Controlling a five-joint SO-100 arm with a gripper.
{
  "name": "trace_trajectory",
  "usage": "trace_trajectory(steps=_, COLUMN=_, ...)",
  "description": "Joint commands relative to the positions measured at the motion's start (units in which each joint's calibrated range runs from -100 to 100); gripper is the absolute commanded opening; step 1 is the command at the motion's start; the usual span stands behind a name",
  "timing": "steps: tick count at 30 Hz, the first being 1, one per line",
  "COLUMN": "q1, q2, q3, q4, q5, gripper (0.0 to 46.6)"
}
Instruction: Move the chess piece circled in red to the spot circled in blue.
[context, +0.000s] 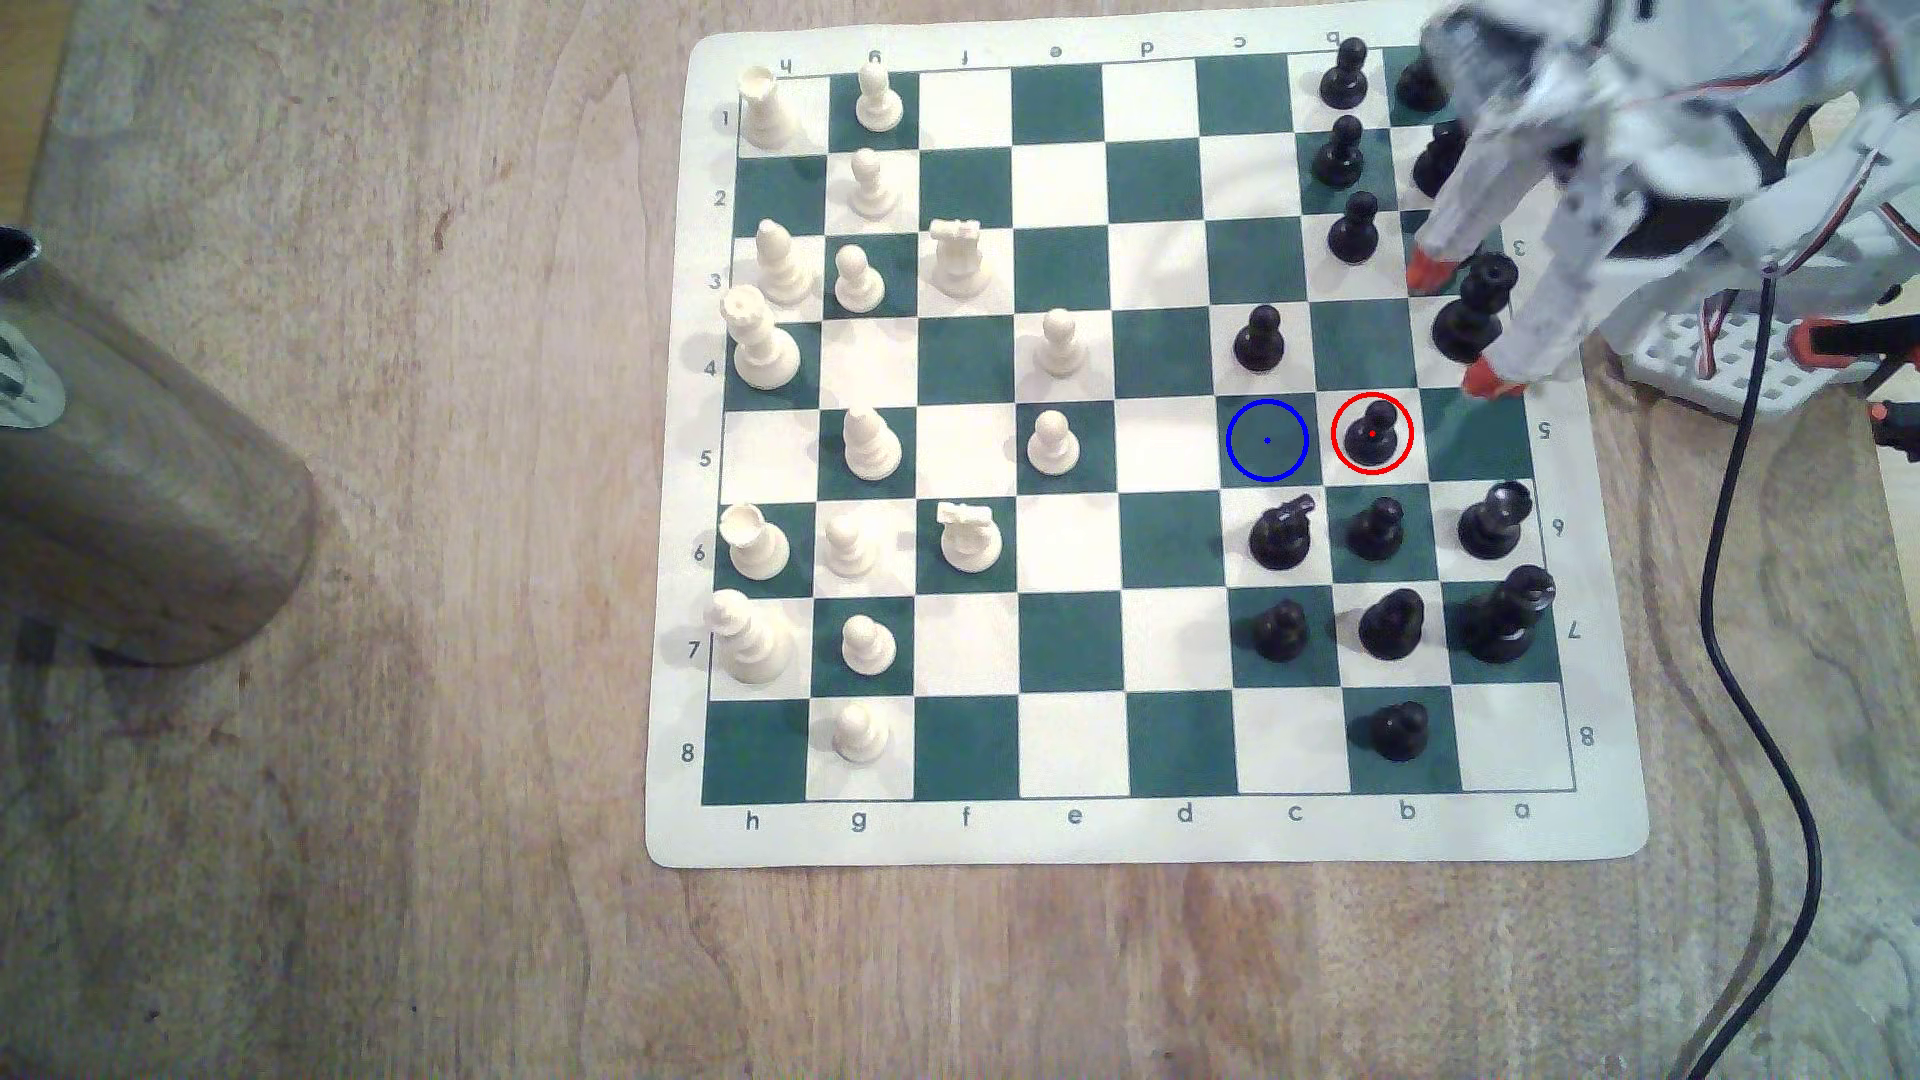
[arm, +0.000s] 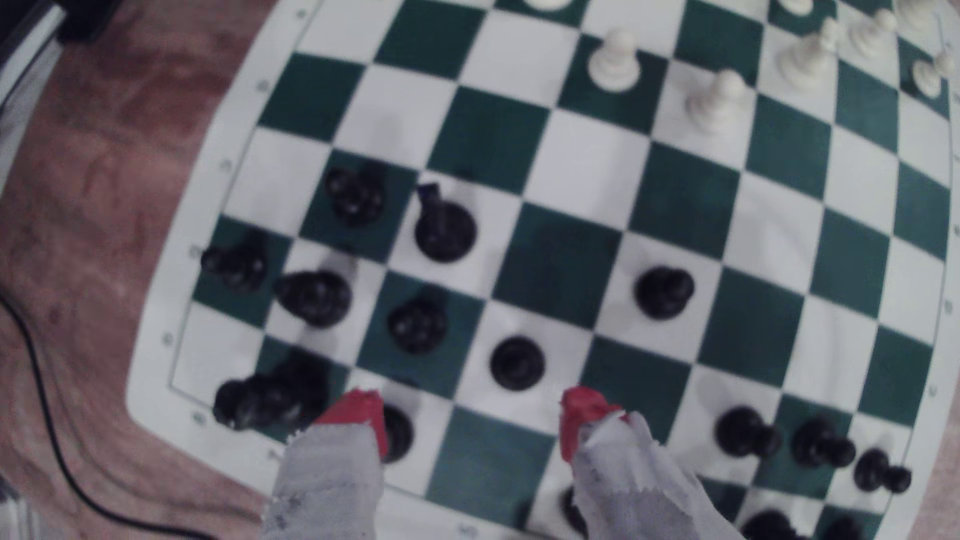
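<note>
The chess piece (context: 1371, 434) is a black pawn ringed in red, standing upright on a cream square near the exterior view's right. The spot (context: 1267, 440) is the blue-ringed dark green square just to its left, with nothing on it. My gripper (context: 1461, 327) hangs open up and to the right of the pawn, apart from it. Its orange-red fingertips (context: 1429, 272) straddle a taller black piece (context: 1470, 312). In the wrist view the pawn (arm: 517, 362) stands just beyond my open gripper (arm: 470, 415), and the green spot (arm: 558, 265) lies past it.
Black pieces crowd the pawn: a pawn (context: 1258, 338) above the spot, a knight (context: 1283, 532) and a pawn (context: 1377, 530) below. White pieces fill the board's left half. A metal cylinder (context: 135, 457) stands far left. A black cable (context: 1756, 623) runs down the right.
</note>
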Motion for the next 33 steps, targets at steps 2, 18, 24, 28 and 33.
trace_trajectory(steps=2, q1=-1.51, q2=4.2, q3=1.31, q4=-2.56, q5=0.88, gripper=13.6)
trace_trajectory(steps=18, q1=-1.28, q2=11.75, q3=8.74, q4=-12.14, q5=0.59, gripper=17.3)
trace_trajectory(steps=24, q1=-0.34, q2=9.72, q3=12.82, q4=-13.12, q5=1.12, gripper=17.0)
trace_trajectory(steps=28, q1=0.21, q2=10.31, q3=14.0, q4=-15.17, q5=1.42, gripper=13.4)
trace_trajectory(steps=33, q1=0.36, q2=10.31, q3=15.09, q4=-16.89, q5=1.42, gripper=13.8)
